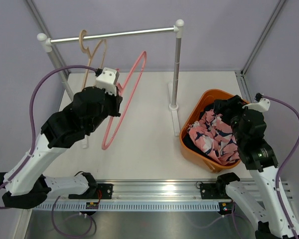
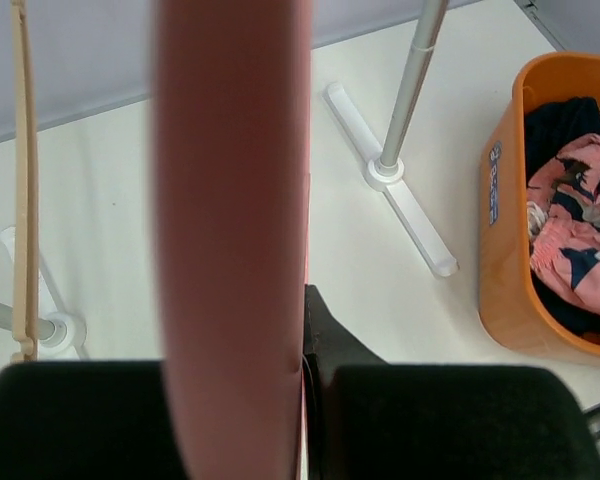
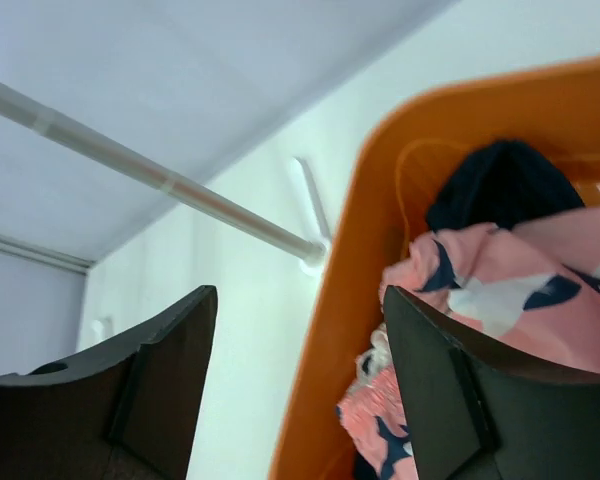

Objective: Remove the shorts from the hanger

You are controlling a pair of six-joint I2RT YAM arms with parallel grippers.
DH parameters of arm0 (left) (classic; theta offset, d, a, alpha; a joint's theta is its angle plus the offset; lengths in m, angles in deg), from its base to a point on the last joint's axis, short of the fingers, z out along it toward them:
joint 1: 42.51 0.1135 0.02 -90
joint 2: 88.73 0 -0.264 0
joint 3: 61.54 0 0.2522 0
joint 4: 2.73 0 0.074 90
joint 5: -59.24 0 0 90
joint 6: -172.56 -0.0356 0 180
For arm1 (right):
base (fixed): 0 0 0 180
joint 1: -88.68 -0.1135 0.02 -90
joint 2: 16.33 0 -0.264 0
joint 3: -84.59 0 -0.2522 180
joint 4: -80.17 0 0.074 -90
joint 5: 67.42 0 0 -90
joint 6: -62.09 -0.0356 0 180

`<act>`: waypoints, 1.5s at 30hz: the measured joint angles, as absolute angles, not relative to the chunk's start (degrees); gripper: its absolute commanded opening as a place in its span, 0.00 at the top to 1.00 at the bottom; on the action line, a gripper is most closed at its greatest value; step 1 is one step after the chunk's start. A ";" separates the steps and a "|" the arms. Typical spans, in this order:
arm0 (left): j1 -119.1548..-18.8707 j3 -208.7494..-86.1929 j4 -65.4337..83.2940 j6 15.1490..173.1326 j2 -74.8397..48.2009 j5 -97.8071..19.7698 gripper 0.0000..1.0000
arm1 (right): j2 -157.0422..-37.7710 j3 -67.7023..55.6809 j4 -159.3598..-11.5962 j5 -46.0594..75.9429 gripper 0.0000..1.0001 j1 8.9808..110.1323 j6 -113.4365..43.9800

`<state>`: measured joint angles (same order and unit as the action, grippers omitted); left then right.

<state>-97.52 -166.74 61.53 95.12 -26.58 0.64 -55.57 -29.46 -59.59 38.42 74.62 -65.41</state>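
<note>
Two arms over a white tabletop [image 1: 149, 154], smooth and matte. Rack [image 1: 114, 36] spans the far side: a metal rail w/ white end knobs, on posts w/ flat white feet. The rt post stands near the tabletop's middle.

Basket [image 1: 188, 144] is orange plastic w/ rounded corners and sits at the rt edge, nearer the front.

Pink hanger [image 2: 230, 200] is a thin smooth loop. It is tilted steeply, long axis running from up by the rail down toward the front-left. Left gripper [image 2: 305, 400] is clenched on its side bar, partway along.

Shorts [image 1: 214, 137] are in the basket, apart from both hangers. Soft crumpled cloth, pink w/ navy and white print, bunched in a heap along the basket's length. Which way the waist points I can't tell. Dark navy cloth shows at the basket's far end.

Right gripper [image 3: 300, 385] is above the basket's far end, fingers spread wide w/ nothing between them.

Beige hanger [image 2: 22, 200], wood-look and slim, hooks on the rail near its left end and hangs upright.
</note>
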 measured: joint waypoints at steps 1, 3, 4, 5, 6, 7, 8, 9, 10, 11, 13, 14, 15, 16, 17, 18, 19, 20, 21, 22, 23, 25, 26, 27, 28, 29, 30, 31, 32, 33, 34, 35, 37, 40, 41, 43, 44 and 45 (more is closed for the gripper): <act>-95.57 -168.12 61.82 95.10 -25.59 -1.22 1.00 | -55.15 -27.93 -59.33 38.27 0.22 74.60 -64.97; -91.59 -170.78 62.41 95.14 -23.65 -4.08 1.00 | -54.28 -25.24 -59.03 37.76 0.21 74.60 -64.27; -89.69 -172.66 62.89 95.14 -22.40 -5.50 1.00 | -53.89 -24.30 -58.74 37.30 0.21 74.62 -64.10; -87.92 -174.57 63.04 95.14 -21.05 -6.77 1.00 | -53.67 -23.63 -58.63 36.63 0.21 74.62 -63.94; -86.57 -176.84 63.41 95.12 -19.47 -8.19 1.00 | -53.56 -23.17 -58.50 36.17 0.21 74.62 -63.90; -85.34 -178.87 63.70 95.12 -18.09 -9.44 1.00 | -53.56 -22.77 -58.17 35.29 0.20 74.62 -63.86; -83.88 -181.19 63.68 95.07 -16.41 -11.01 1.00 | -53.58 -22.60 -57.89 34.75 0.20 74.62 -63.86; -82.76 -183.42 63.87 95.07 -14.79 -12.52 1.00 | -53.62 -22.42 -57.45 34.11 0.20 74.62 -63.88; -81.54 -185.76 64.27 95.07 -12.91 -14.09 1.00 | -53.69 -22.34 -57.23 33.54 0.20 74.60 -63.88; -80.07 -188.27 64.62 95.07 -11.01 -15.69 1.00 | -53.73 -22.23 -56.95 33.11 0.20 74.60 -63.88; -77.56 -192.62 65.14 95.10 -7.19 -18.79 1.00 | -53.76 -22.03 -56.51 32.28 0.20 74.60 -63.90; -76.16 -195.02 65.56 95.14 -5.16 -20.12 1.00 | -53.71 -21.88 -56.27 31.95 0.19 74.60 -63.88; -75.29 -196.49 65.40 95.16 -3.67 -20.98 1.00 | -53.71 -21.75 -56.23 31.88 0.19 74.60 -63.90; -74.09 -198.06 65.56 95.16 -1.92 -22.00 1.00 | -53.71 -21.51 -56.18 31.84 0.19 74.60 -63.88; -73.21 -199.11 65.60 95.23 -0.57 -22.90 1.00 | -53.69 -21.16 -56.18 31.82 0.18 74.60 -63.86; -72.40 -200.44 65.84 95.27 0.99 -23.88 1.00 | -53.62 -20.78 -56.16 31.80 0.18 74.60 -63.84; -71.59 -201.60 65.86 95.31 2.36 -24.65 1.00 | -53.45 -20.30 -56.14 31.77 0.18 74.60 -63.73; -70.83 -202.63 65.93 95.34 3.61 -25.37 1.00 | -53.27 -19.84 -56.14 31.71 0.18 74.60 -63.66; -70.17 -203.96 66.21 95.49 5.03 -26.20 1.00 | -53.08 -19.34 -56.10 31.71 0.17 74.60 -63.53; -69.78 -204.68 66.26 95.53 5.86 -26.57 1.00 | -52.93 -18.84 -56.10 31.71 0.17 74.60 -63.38; -69.32 -205.32 66.21 95.66 6.65 -27.01 1.00 | -52.79 -18.45 -56.10 31.71 0.17 74.60 -63.22; -68.69 -205.56 66.06 95.71 7.43 -27.58 1.00 | -52.68 -17.64 -56.10 31.71 0.17 74.60 -62.76; -68.49 -205.56 66.01 95.73 7.65 -27.62 1.00 | -52.68 -17.29 -56.10 31.71 0.16 74.60 -62.50; -68.32 -205.56 65.86 95.73 7.81 -27.62 1.00 | -52.68 -17.18 -56.10 31.71 0.16 74.60 -62.33; -68.08 -205.58 65.60 95.71 7.91 -27.62 1.00 | -52.68 -17.16 -56.10 31.71 0.16 74.60 -62.15; -67.88 -205.76 65.40 95.73 8.07 -27.64 1.00 | -52.68 -17.16 -56.07 31.66 0.16 74.60 -61.98; -67.66 -205.86 65.14 95.73 8.18 -27.64 1.00 | -52.75 -17.16 -56.05 31.62 0.16 74.60 -61.91; -67.40 -205.91 64.90 95.77 8.26 -27.62 1.00 | -52.79 -17.16 -56.05 31.56 0.16 74.60 -61.80; -67.11 -206.06 64.86 95.93 8.44 -27.60 1.00 | -52.82 -17.16 -56.05 31.47 0.16 74.60 -61.72; -66.76 -206.10 64.62 95.99 8.61 -27.58 1.00 | -52.82 -17.16 -56.05 31.45 0.16 74.60 -61.69; -66.44 -206.10 64.33 96.06 8.81 -27.56 1.00 | -52.82 -17.16 -56.05 31.40 0.16 74.60 -61.65; -66.20 -206.10 64.09 96.10 8.99 -27.53 1.00 | -52.82 -17.16 -56.05 31.34 0.16 74.60 -61.61; -65.82 -206.10 63.79 96.15 9.44 -27.51 1.00 | -52.86 -17.16 -56.05 30.94 0.16 74.60 -61.56; -65.36 -206.10 63.37 96.19 10.17 -27.49 1.00 | -53.14 -17.16 -56.07 30.33 0.16 74.60 -61.52; -65.23 -206.08 63.22 96.19 10.45 -27.49 1.00 | -53.27 -17.16 -56.07 30.16 0.16 74.60 -61.52; -65.10 -205.62 62.80 96.39 10.67 -27.49 0.99 | -53.49 -17.20 -56.05 29.94 0.16 74.60 -61.52; -65.08 -205.03 62.52 96.56 10.67 -27.47 0.96 | -53.54 -17.29 -56.10 29.83 0.16 74.60 -61.52; -65.06 -204.49 62.06 96.67 10.65 -27.40 0.91 | -53.52 -17.42 -56.10 29.74 0.15 74.60 -61.52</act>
<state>-65.06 -204.49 62.06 96.67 10.65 -27.40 -53.52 -17.42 -56.10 29.74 74.60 -61.52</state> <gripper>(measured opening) 0.068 0.841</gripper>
